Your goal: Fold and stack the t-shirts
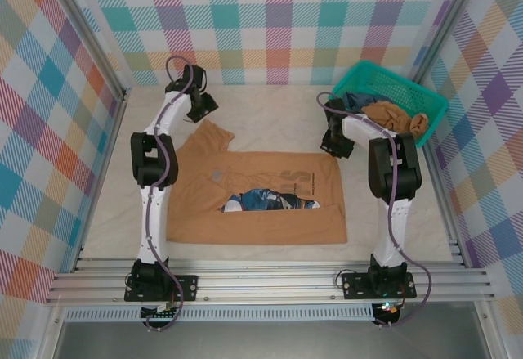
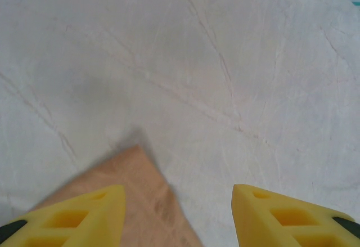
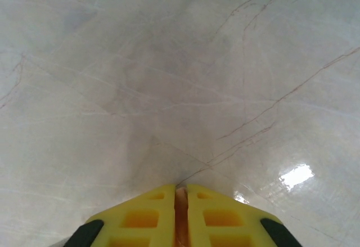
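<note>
- Two pincers on the tabletop [image 1: 270, 107], both listed by their place against the spread t-shirt [image 1: 245, 171].
- Spread t-shirt: tan-brown, short-sleeved, lying flat mid-tabletop between the two arms. Its near strip is folded up over the lower part of a blue and white cartoon print [image 1: 270, 199].
- Left pincer [image 1: 200, 107]: at the far left corner of the spread t-shirt, over the sleeve [image 1: 214, 134].
- Left pincer, wrist view [image 2: 179, 195]: yellow fingers [image 2: 84, 213] stand well apart, released, with nothing between them. The pointed sleeve tip [image 2: 140, 185] lies below the gap, toward the left finger, on pale creased tabletop [image 2: 197, 61]. Whether a finger touches the cloth cannot be told.
- Right pincer [image 1: 333, 145]: at the far right corner of the spread t-shirt.
- Right pincer, wrist view [image 3: 180, 193]: fingers [image 3: 140, 216] are pressed together, clenched. A thin tan-orange sliver of cloth [image 3: 180, 213] is nipped in the seam between them, bare tabletop [image 3: 169, 61] ahead.
- Teal mesh basket [image 1: 433, 97]: far right of the spread t-shirt, apart from it, against the checked wall.
- Basket contents: one bundled tan t-shirt [image 1: 394, 115] and one dark blue garment [image 1: 356, 99] beside it.
</note>
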